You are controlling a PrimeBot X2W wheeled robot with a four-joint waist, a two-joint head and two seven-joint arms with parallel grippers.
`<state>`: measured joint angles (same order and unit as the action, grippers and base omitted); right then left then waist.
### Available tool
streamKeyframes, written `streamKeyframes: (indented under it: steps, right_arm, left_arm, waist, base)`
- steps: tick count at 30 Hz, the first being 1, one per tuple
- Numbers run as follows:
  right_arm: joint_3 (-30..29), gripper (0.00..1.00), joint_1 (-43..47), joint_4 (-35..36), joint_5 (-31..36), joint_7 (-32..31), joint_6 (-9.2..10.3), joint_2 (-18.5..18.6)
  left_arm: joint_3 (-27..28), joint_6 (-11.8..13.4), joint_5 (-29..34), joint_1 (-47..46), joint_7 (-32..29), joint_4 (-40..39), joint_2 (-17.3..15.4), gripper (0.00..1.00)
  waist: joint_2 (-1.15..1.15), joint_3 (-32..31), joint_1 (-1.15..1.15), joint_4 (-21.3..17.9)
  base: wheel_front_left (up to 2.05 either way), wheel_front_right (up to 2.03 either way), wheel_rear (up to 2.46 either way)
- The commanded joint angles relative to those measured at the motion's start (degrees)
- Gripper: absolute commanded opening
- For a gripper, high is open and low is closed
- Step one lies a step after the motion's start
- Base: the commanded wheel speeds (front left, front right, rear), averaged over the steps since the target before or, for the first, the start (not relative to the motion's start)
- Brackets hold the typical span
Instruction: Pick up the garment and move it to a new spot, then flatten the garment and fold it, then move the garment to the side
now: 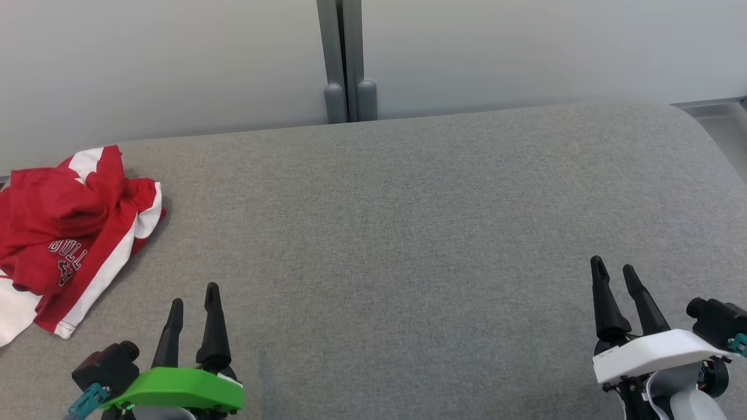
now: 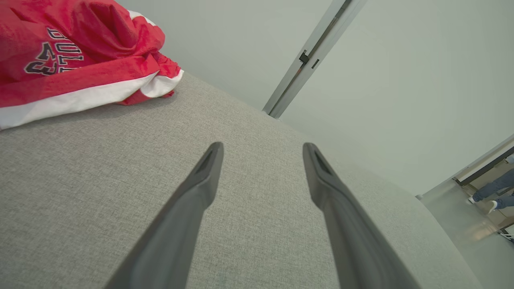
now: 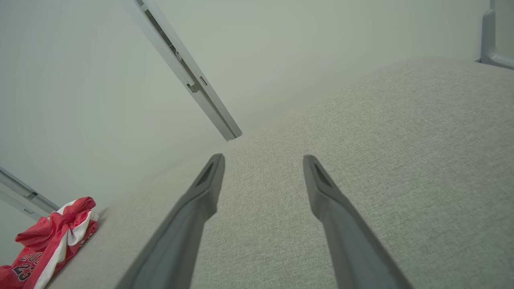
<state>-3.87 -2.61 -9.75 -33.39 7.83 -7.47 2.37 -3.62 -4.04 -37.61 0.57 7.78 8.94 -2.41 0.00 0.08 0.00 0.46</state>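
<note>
Left jaws gape empty, garment (image 1: 64, 227) nearby at left.

Grey cloth-covered table (image 1: 408, 233) across lower two thirds of head view, woven texture, rounded corner at upper right; pale wall (image 1: 146, 64) across top; grey post (image 1: 348, 52) at top centre, splitting wall into two panels; two rounded stubs (image 1: 335, 104) at its foot, at table's far edge; strip of floor (image 1: 721, 125) at right edge; left wrist view, lower right: glossy floor, person's legs (image 2: 492, 186) in jeans, pale shoes.
</note>
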Motion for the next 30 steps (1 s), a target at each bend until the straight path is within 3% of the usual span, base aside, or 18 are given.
streamKeyframes:
  steps: [1,30]
  right_arm:
    - [0.19,1.0,0.35,0.25,1.77,0.61,-0.02,0.38]
    - [1.42,1.0,0.96,-1.59,18.16,4.59,-0.03,0.53]
  left_arm:
    - [-0.2,0.12,1.89,0.03,0.65,-0.33,-0.42,1.0]
    - [-2.24,0.53,14.1,1.13,4.58,3.04,-0.57,1.0]
  waist:
    - [0.0,0.0,0.0,0.02]
    - [0.0,-0.17,0.0,0.13]
  base:
    - [0.0,0.0,0.0]
    - [0.0,0.0,0.0]
